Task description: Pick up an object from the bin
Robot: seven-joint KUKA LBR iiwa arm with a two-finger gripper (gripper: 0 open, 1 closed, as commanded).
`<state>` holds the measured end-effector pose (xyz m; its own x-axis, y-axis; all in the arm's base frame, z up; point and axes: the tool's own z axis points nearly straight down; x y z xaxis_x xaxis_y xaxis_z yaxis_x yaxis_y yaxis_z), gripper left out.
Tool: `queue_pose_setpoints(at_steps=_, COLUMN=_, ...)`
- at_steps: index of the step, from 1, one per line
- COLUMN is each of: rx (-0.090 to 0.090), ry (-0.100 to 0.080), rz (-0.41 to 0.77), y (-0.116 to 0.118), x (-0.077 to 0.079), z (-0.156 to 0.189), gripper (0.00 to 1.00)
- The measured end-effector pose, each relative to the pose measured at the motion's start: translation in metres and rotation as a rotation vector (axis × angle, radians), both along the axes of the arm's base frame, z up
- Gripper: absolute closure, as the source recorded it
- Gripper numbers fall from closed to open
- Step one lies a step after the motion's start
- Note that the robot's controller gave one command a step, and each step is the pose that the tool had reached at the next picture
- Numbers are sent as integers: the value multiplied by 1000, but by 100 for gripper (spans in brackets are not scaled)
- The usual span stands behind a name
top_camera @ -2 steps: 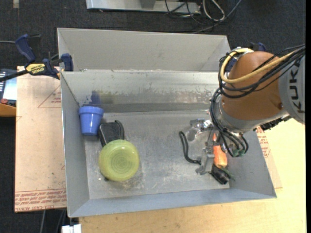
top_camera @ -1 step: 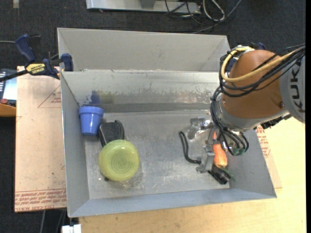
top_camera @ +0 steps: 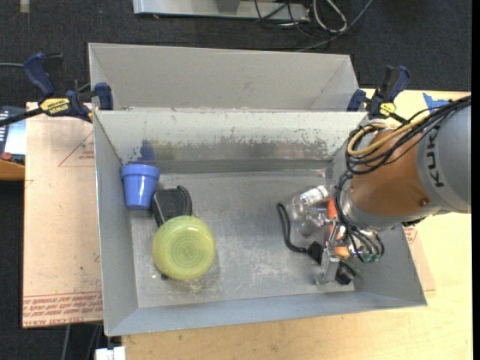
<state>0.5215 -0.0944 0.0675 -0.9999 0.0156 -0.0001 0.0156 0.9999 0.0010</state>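
Hovering with gripper point(top_camera: 330, 265) low at the bin's point(top_camera: 247, 220) right end, open or closed impossible to tell, right beside a clear bottle, being well apart from blue cup point(top_camera: 140, 184), black lump point(top_camera: 174, 202) and green disc point(top_camera: 184, 247) at left.

A small black object point(top_camera: 171, 202) lies half under the round yellow-green disc point(top_camera: 184, 247) — kind unclear. The orange-covered grey robot arm point(top_camera: 405, 182), cut by the right edge, hides the grey metal bin's point(top_camera: 225, 137) right wall.
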Motion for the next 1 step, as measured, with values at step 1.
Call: queue_pose_setpoints(at_steps=1, rx=1, ry=-15, rz=-26, y=-2, x=-16, z=90, gripper=0)
